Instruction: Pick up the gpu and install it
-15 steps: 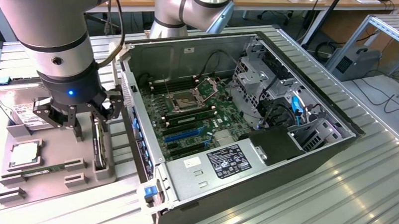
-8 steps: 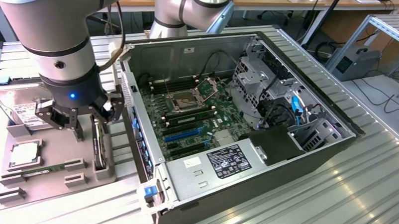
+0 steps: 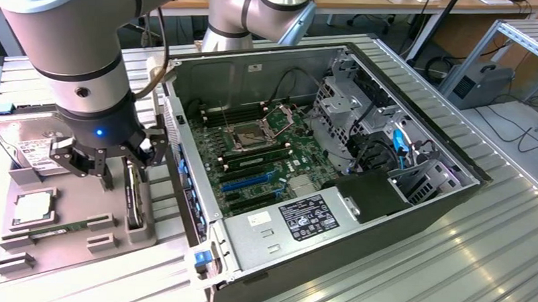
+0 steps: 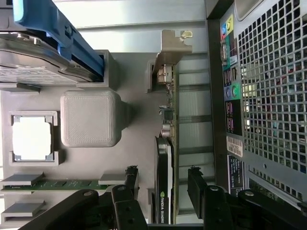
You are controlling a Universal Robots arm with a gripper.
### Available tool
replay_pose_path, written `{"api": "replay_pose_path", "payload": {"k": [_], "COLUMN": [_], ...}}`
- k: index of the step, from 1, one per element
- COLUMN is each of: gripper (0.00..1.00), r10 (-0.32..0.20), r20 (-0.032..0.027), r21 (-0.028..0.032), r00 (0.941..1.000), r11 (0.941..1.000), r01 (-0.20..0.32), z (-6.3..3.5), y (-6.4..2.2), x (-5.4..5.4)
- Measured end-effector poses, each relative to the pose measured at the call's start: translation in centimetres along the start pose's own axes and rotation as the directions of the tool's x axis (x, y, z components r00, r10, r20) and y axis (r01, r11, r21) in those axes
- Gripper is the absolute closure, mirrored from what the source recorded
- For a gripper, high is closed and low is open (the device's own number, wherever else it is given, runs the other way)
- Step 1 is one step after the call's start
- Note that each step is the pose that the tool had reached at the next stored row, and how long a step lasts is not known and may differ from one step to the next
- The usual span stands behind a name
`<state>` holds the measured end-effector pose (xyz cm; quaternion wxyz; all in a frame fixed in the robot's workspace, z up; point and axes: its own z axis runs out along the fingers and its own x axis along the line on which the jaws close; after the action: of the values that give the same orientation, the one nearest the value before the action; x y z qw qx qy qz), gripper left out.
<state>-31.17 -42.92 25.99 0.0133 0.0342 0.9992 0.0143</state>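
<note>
The gpu (image 4: pixel 164 158) is stood on edge in a slot of the grey holder tray (image 4: pixel 134 139), just beside the open computer case (image 3: pixel 355 248). It is straddled by the gripper (image 4: pixel 163 175): the jaws are spread wide, with one finger on each side, clear of the card.

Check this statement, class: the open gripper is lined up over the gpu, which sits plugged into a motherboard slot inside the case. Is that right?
Not quite. The open gripper is lined up over the gpu, but the card stands on edge in the grey holder tray outside the computer case, not in a motherboard slot. The wrist view shows it.
</note>
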Motion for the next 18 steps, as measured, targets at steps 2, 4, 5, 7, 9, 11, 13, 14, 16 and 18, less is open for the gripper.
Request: {"api": "replay_pose_path", "payload": {"k": [2, 4, 5, 7, 9, 11, 13, 14, 16, 18], "gripper": [0.46, 0.46, 0.46, 0.46, 0.46, 0.46, 0.46, 0.46, 0.46, 0.46], "r10": [0.0, 0.0, 0.0, 0.0, 0.0, 0.0, 0.0, 0.0, 0.0, 0.0], "r20": [0.0, 0.0, 0.0, 0.0, 0.0001, 0.0001, 0.0002, 0.0002, 0.0002, 0.0], "r21": [0.0004, 0.0007, 0.0009, 0.0013, 0.0016, 0.0019, 0.0022, 0.0023, 0.0025, 0.0029], "r00": [1.0, 1.0, 1.0, 1.0, 1.0, 1.0, 1.0, 1.0, 1.0, 1.0], "r11": [1.0, 1.0, 1.0, 1.0, 1.0, 1.0, 1.0, 1.0, 1.0, 1.0], "r01": [0.0, 0.0, 0.0, 0.0, 0.0, 0.0, 0.0, 0.0, 0.0, 0.0], "z": [0.14, 0.27, 0.36, 0.51, 0.64, 0.79, 0.96, 1.06, 1.21, 1.35], "y": [0.01, 0.01, 0.01, 0.01, 0.01, 0.01, 0.01, 0.02, 0.06, 0.22], "x": [0.0, 0.0, 0.0, 0.0, 0.0, 0.0, 0.0, 0.0, 0.0, 0.0]}}
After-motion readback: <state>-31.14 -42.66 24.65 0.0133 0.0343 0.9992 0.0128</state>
